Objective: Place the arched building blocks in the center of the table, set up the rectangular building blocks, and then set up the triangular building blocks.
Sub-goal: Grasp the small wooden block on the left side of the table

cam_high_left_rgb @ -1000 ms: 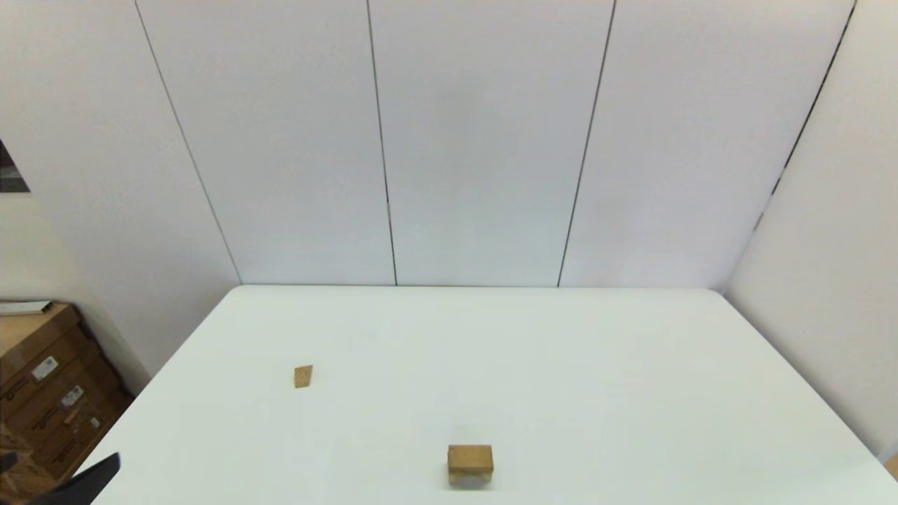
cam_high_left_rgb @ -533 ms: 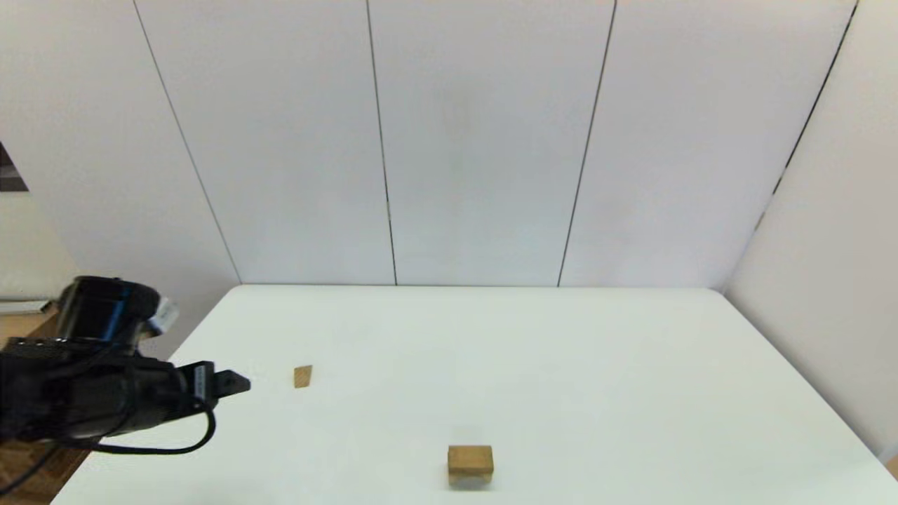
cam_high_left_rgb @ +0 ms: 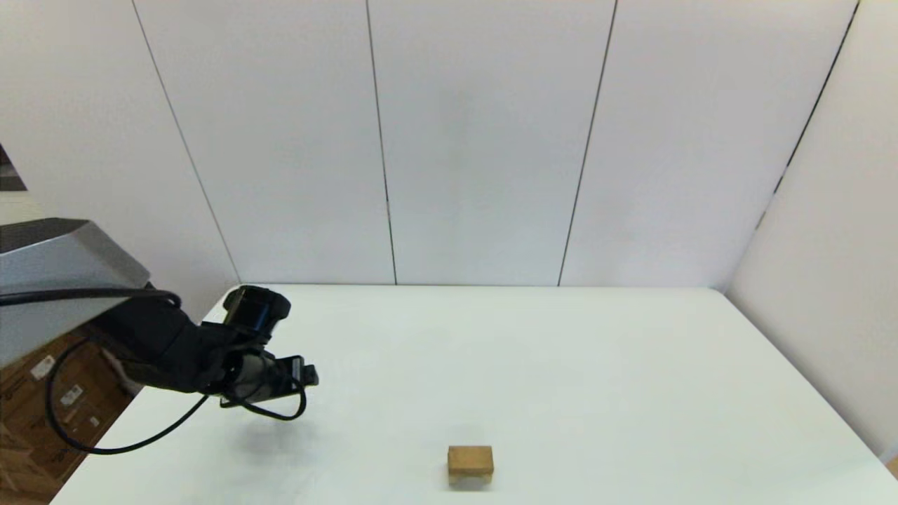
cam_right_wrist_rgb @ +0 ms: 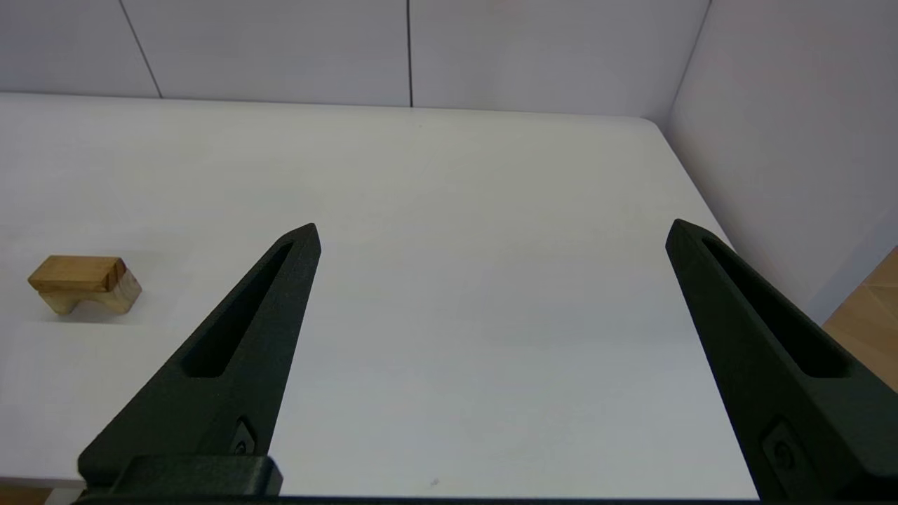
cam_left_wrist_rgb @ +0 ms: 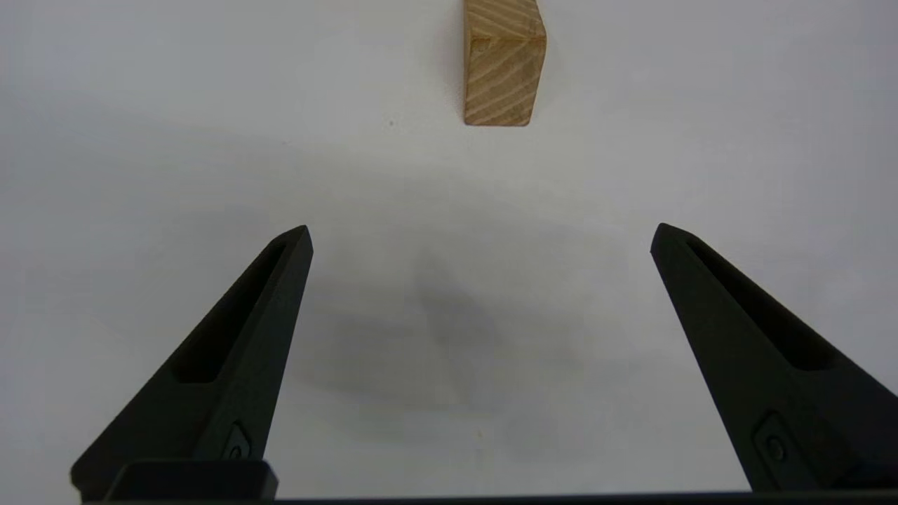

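The left pincer (cam_left_wrist_rgb: 480, 235) hangs over the left part of the white desk (cam_high_left_rgb: 561, 365), its two black fingers spread wide with nothing between them. The small wedge (cam_left_wrist_rgb: 502, 64) lies on the bare surface a little beyond the fingertips and roughly in line with the gap, not touching either finger. From the head view the arm covers the wedge, so it does not show there.

The arched block (cam_high_left_rgb: 470, 463) sits near the front edge, about midway across, hollow side down, well apart from the left pincer. White surface lies open all round it, and the whole right half and the back of the desk are bare up to the wall panels (cam_high_left_rgb: 484, 140). The back corners are rounded.

The right pincer (cam_right_wrist_rgb: 491, 228) is parked off the near right, fingers likewise wide apart and empty, facing across the desk with the arched block far off to one side.

Cardboard boxes (cam_high_left_rgb: 42, 393) stand on the floor past the left edge; they carry white labels, too small to read
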Motion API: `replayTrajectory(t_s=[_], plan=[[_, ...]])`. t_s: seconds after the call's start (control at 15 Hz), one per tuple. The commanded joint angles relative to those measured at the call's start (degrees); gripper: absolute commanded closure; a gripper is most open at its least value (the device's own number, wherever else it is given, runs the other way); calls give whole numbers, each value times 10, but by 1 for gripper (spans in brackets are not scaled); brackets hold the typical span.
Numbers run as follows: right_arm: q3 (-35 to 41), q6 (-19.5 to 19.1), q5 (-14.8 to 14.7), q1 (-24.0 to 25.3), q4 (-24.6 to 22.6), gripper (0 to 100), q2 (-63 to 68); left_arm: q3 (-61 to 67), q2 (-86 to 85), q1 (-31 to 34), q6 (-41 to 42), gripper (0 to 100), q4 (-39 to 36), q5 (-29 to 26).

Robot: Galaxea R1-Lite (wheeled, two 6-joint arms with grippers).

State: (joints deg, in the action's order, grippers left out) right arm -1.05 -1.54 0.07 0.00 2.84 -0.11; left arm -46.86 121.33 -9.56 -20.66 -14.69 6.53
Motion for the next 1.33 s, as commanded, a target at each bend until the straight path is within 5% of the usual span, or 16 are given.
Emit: replayTrajectory(t_s=[0.07, 1.33], plan=[[0, 0, 0, 0, 1, 0, 0, -31, 67, 1, 2, 0, -18, 1], [0, 0, 0, 0, 1, 0, 0, -101, 120, 28, 54, 0, -50, -24]])
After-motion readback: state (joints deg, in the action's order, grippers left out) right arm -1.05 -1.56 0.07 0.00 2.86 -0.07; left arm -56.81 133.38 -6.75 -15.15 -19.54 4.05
